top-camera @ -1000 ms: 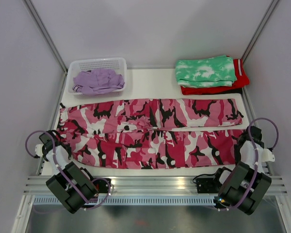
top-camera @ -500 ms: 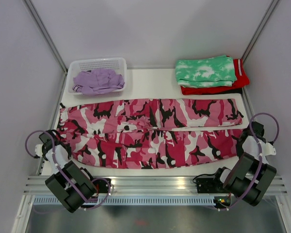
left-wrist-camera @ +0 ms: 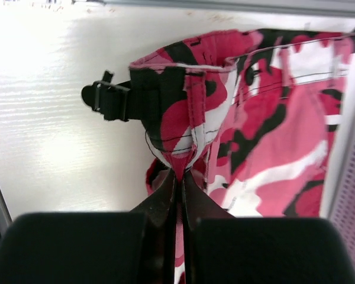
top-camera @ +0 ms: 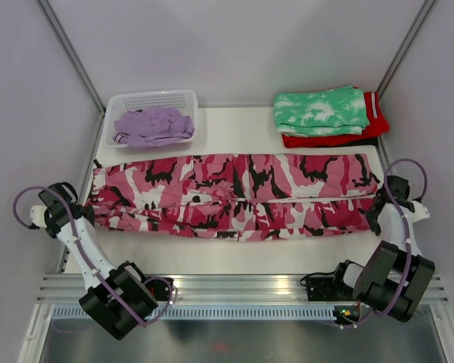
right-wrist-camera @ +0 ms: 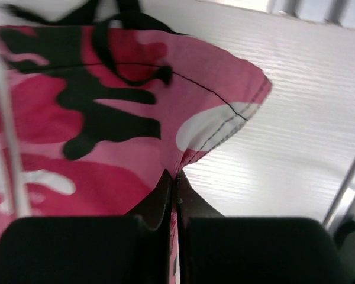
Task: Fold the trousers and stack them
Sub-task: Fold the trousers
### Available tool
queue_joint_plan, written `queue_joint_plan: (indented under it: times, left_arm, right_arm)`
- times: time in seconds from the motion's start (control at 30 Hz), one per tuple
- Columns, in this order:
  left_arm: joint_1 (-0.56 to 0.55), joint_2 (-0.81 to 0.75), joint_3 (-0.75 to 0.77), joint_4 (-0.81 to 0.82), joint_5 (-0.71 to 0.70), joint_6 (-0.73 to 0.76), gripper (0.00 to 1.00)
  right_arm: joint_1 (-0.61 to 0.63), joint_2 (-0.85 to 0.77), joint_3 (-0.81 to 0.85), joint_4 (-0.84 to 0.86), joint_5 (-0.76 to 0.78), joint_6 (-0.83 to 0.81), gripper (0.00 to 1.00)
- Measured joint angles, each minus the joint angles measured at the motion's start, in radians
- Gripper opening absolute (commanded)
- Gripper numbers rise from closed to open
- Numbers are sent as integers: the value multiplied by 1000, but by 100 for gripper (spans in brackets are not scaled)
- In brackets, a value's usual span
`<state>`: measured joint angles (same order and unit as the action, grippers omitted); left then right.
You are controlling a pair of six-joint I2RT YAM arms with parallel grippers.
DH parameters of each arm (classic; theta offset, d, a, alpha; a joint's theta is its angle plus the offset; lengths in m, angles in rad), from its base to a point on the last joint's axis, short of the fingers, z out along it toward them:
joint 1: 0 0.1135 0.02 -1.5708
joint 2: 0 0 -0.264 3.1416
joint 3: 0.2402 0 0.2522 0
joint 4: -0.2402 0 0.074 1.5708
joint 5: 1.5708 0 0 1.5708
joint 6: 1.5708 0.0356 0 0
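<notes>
This is a robotics lab test cell: a white smooth tabletop point(top-camera: 234, 125) sits boxed in by plain pale lilac wall panels point(top-camera: 234, 45) and slanted grey metal frame posts point(top-camera: 73, 57), with two cabled black-and-white robot arms point(top-camera: 82, 246) bolted to a ribbed aluminium rail point(top-camera: 234, 286) along its near edge.

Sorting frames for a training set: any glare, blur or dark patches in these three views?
Top external: evenly lit and sharp, the camouflage trousers crisp, only faint shadows. Left wrist: the table glares white at upper left; the fabric is in focus, the bottom edge black and soft. Right wrist: cloth smeared at left, stitching near the corner clearer.
</notes>
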<state>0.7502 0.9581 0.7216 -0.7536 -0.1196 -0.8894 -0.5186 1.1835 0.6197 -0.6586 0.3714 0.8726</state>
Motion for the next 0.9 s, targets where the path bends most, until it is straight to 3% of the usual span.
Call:
queue_joint_plan:
  times: [0.3, 0.43, 0.67, 0.9]
  left_arm:
    - [-6, 16, 154, -113, 1, 12, 2]
    - [-9, 37, 225, -126, 42, 11, 2]
    - [-55, 95, 387, -125, 78, 12, 2]
    - [-262, 249, 523, -109, -55, 11, 2]
  right_arm:
    - [137, -50, 217, 61, -42, -185, 0]
    - [164, -7, 341, 130, -74, -259, 0]
    - [171, 133, 417, 234, -171, -303, 0]
    - [174, 308, 449, 295, -192, -332, 0]
